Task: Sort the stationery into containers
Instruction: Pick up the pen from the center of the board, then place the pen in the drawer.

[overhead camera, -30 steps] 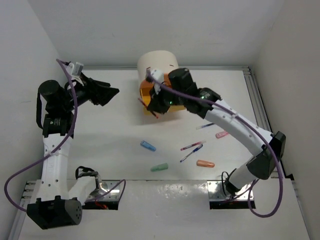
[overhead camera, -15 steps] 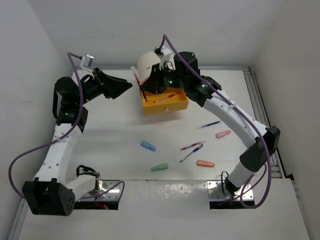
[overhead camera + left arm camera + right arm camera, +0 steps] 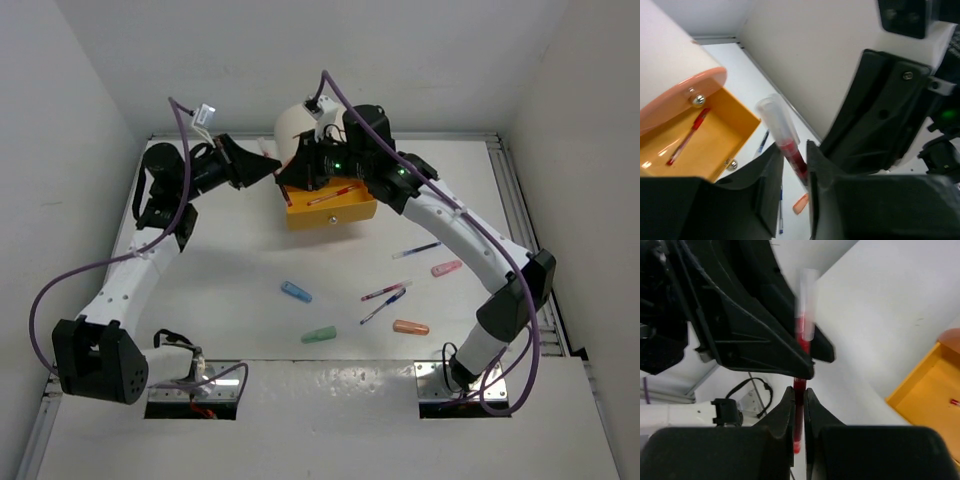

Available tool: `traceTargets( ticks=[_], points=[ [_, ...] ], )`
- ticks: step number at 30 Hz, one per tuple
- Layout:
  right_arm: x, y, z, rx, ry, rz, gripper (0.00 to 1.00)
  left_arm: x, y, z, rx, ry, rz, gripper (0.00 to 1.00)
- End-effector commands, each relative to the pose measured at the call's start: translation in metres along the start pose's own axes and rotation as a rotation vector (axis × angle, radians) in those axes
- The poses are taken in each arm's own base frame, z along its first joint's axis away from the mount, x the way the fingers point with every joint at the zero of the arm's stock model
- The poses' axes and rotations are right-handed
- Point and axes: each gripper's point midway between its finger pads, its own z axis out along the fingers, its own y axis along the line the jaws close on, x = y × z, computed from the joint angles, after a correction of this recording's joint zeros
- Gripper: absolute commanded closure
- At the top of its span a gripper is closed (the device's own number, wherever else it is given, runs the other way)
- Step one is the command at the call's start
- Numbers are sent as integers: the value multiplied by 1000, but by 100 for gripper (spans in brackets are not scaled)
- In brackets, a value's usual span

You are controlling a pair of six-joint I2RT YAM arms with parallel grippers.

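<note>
My right gripper (image 3: pixel 799 389) is shut on a red pen (image 3: pixel 799 405) and holds it in the air left of the cream cabinet (image 3: pixel 300 125). My left gripper (image 3: pixel 794 146) meets it there; its jaws stand around the same pen (image 3: pixel 790 152), which touches one finger with a gap beside the other. In the top view the left gripper (image 3: pixel 268 167) and right gripper (image 3: pixel 291 172) are tip to tip. The orange-yellow drawer (image 3: pixel 330 212) is pulled out, with a red pen (image 3: pixel 335 192) lying inside. The peach drawer front (image 3: pixel 685 95) above it is shut.
On the table lie a blue capsule (image 3: pixel 296 292), a green capsule (image 3: pixel 319 335), an orange capsule (image 3: pixel 411 327), a pink capsule (image 3: pixel 446 268), a red pen (image 3: pixel 384 292) and two blue pens (image 3: pixel 383 307) (image 3: pixel 418 249). White walls close in three sides.
My left gripper has swung right to the right gripper, and its jaws now stand around the red pen. The right gripper has lifted the pen from beside the drawer to the cabinet's left side.
</note>
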Motion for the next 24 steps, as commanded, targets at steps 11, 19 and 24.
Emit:
traceTargets(
  ticks=[11, 19, 24],
  points=[
    [25, -90, -108, 228, 12, -47, 38, -29, 14, 54, -119, 229, 525, 99],
    [146, -169, -208, 530, 162, -70, 46, 46, 38, 129, -156, 596, 819, 95],
    [180, -182, -228, 591, 177, -58, 50, 88, 87, 150, -290, 789, 993, 91]
  ],
)
